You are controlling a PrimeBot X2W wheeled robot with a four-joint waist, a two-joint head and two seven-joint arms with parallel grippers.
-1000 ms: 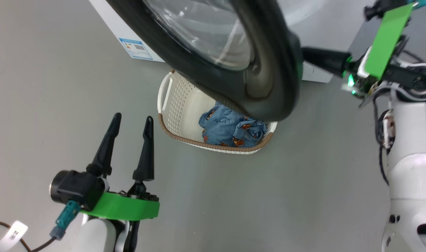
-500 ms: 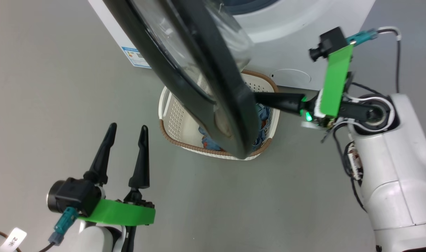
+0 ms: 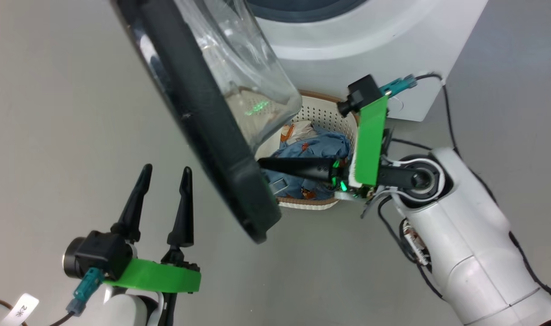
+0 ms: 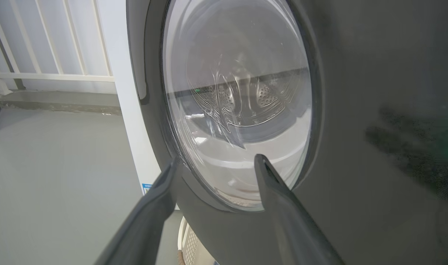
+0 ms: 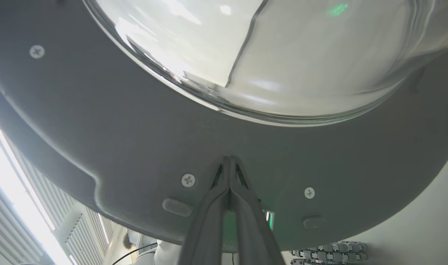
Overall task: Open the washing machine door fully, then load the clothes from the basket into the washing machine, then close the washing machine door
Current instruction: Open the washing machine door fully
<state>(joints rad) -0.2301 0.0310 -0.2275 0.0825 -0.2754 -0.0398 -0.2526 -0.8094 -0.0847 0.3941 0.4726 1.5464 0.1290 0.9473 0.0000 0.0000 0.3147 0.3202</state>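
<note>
Fingers of my left hand (image 3: 166,168) stand spread wide, released and gripping nothing. This hand is left of the washing machine door (image 3: 203,113), near it but apart, above the grey floor (image 3: 53,113). In the left wrist view the fingers point at the door's outer face and its clear window. The door is swung out from the washing machine (image 3: 348,45), nearly edge-on in the head view, with its glass bowl bulging to the right. Right of the door, my right hand (image 3: 263,163) is clenched, fingers pressed together with nothing between them. Its tips are against the door's grey inner rim, just beside the glass bowl. Under that hand, right of the door's lower edge, the basket (image 3: 330,118) sits on the floor before the machine. The clothes (image 3: 321,147) are heaped inside, partly hidden by the door.
</note>
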